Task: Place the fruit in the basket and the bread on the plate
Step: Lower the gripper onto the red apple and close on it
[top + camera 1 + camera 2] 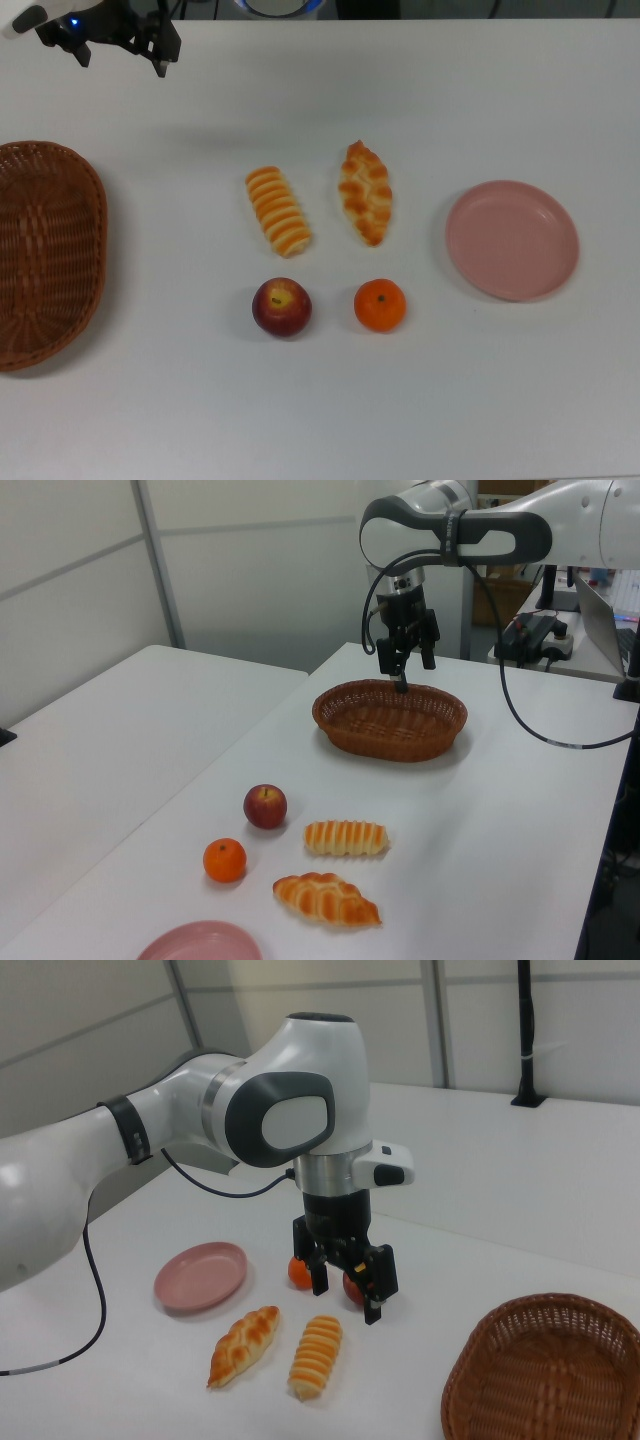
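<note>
My claw (pixel 347 1294) hangs open and empty above the white worktop (pixel 400 90), while the wicker basket (pixel 45 250) sits at the top view's left edge and the pink plate (pixel 512 240) at the top view's right, both empty. Between them lie the striped pastry (pixel 278 210) and the braided pastry (pixel 366 192), which look light and crushable, so I would pinch each gently across its narrow middle. Below them in the top view, the apple (pixel 282 306) and the mandarin (pixel 380 305) look round, smooth and likely to roll, so I would close across their widest part from straight above.
</note>
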Robot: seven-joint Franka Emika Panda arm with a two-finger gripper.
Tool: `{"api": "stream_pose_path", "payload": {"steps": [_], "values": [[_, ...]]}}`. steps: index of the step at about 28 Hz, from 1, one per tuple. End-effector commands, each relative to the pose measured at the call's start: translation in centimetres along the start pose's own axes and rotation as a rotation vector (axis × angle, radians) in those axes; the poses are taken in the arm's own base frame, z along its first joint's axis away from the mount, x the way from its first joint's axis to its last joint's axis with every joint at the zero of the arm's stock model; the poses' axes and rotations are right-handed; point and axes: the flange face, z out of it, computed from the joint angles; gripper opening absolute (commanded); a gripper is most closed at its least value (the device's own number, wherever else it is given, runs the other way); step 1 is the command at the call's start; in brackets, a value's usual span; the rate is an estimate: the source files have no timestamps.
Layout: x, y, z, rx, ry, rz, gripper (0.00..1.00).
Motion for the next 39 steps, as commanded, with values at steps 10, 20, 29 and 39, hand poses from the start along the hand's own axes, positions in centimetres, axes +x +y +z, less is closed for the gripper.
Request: {"api": "stream_pose_path", "payload": {"steps": [10,20,29,39], "values": [[4.2,-4.6,1.7,0.052,0.13,-0.199,1.0],[11.0,-14.2,7.0,0.074,0.33,-0.295,1.0],[14.4,-21.5,12.5,0.066,0.453,-0.367,1.0],[16.3,-23.1,16.1,-0.035,0.536,-0.383,0.97]]}}
